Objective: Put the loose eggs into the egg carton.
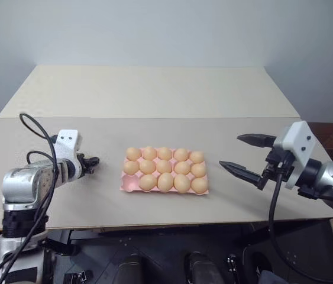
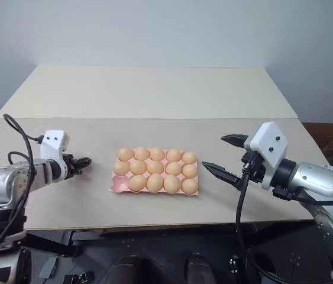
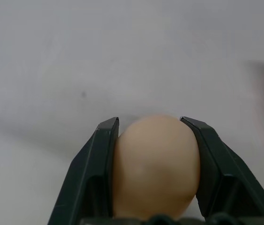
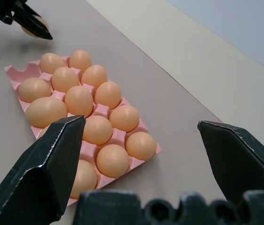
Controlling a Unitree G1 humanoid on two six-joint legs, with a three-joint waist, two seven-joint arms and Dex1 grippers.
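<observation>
left gripper (image 3: 153, 176) clamping a loose egg (image 3: 156, 164) between both fingers | right gripper (image 1: 243, 157) hanging wide apart beside the egg carton (image 1: 128, 183)

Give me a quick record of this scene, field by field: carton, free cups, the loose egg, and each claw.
carton: egg carton, pale pink, flat on the table
filled cups: fourteen eggs seated
free cups: one, the near corner toward the left claw
loose egg: loose egg, gripped between the fingers of the left claw
left claw: left claw, shut on the egg, left of the carton
right claw: right claw, open, empty, right of the carton
</observation>
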